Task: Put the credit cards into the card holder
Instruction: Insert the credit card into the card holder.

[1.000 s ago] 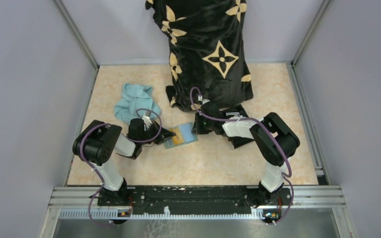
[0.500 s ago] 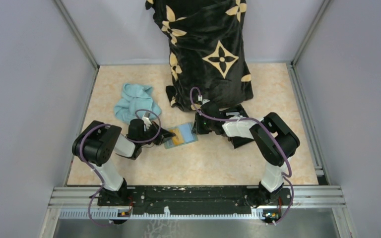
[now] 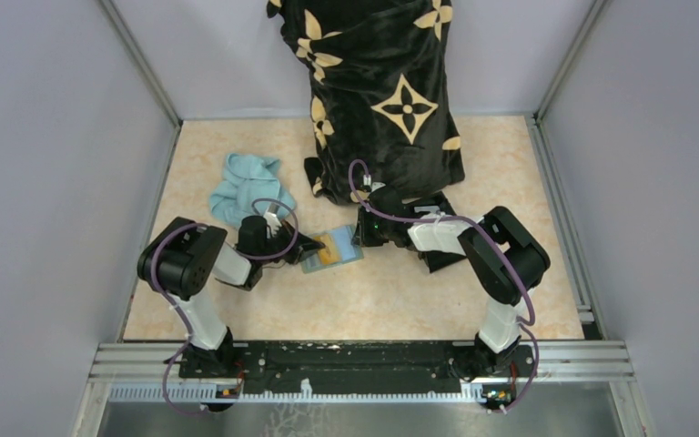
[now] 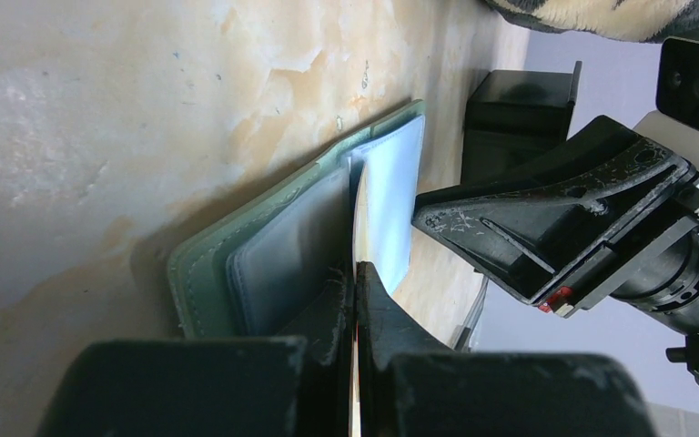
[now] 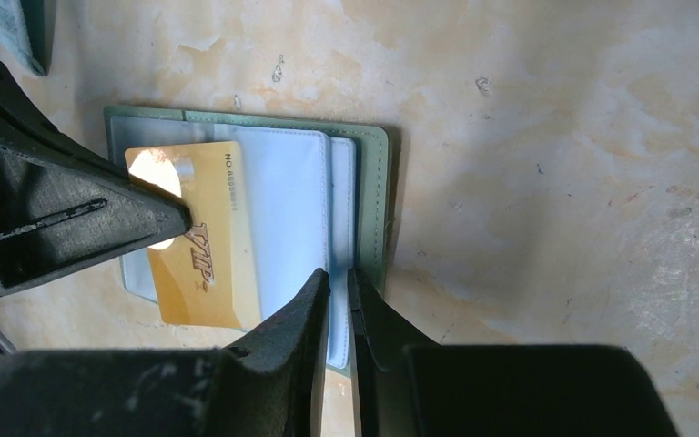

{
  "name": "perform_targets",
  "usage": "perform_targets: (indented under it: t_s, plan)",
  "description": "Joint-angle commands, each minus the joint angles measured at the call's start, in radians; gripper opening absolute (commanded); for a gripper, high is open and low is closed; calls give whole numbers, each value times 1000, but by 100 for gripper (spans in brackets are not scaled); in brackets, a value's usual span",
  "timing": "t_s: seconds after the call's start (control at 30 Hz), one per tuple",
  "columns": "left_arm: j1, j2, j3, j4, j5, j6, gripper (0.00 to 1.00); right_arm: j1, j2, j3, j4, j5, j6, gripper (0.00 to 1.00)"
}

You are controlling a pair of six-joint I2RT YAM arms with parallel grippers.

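Observation:
The sage-green card holder (image 5: 378,173) lies open on the table, its pale blue slots facing up; it also shows in the top view (image 3: 346,258) and the left wrist view (image 4: 196,259). My left gripper (image 3: 308,245) (image 4: 356,273) is shut on a tan-orange credit card (image 5: 205,250) and holds it flat over the holder's left half. The card shows edge-on in the left wrist view (image 4: 355,238). My right gripper (image 5: 349,291) (image 3: 362,235) is shut on the holder's right edge and pins it. No other cards show.
A light blue cloth (image 3: 246,187) lies behind the left arm. A black fabric with tan flowers (image 3: 382,100) hangs over the table's back. A black box (image 4: 519,109) sits under the right arm. Metal frame rails (image 3: 355,360) border the table.
My left gripper has crept slightly right, bringing the card a little further over the holder. The right gripper has not moved.

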Motion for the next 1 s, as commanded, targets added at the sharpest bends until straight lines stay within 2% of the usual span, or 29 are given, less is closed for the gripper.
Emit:
perform_targets:
  t_s: [0.0, 0.3, 0.37, 0.4, 0.5, 0.63, 0.73, 0.97]
  plan:
    - [-14, 34, 2, 4, 12, 12, 0, -4, 5, 47, 19, -13, -8, 14]
    - [-24, 84, 6, 79, 17, -27, 0, -3, 9, 48, 19, -17, -4, 14]
    - [-30, 83, 12, 65, 14, -22, 5, -3, 10, 49, 15, -17, -5, 14]
    - [-33, 78, 17, 46, 9, -15, 11, -2, 10, 48, 15, -17, -6, 14]
    - [-45, 47, 34, -38, -19, 20, 31, -3, 13, 47, 12, -16, -7, 14]
    - [-72, -13, 74, -208, -79, 88, 46, -3, 12, 48, 11, -16, -7, 14]
    - [-92, -47, 113, -350, -123, 133, 53, -3, 12, 49, 11, -18, -6, 14]
    - [-118, -117, 214, -670, -242, 233, 60, -4, 8, 55, 7, -19, -11, 14]
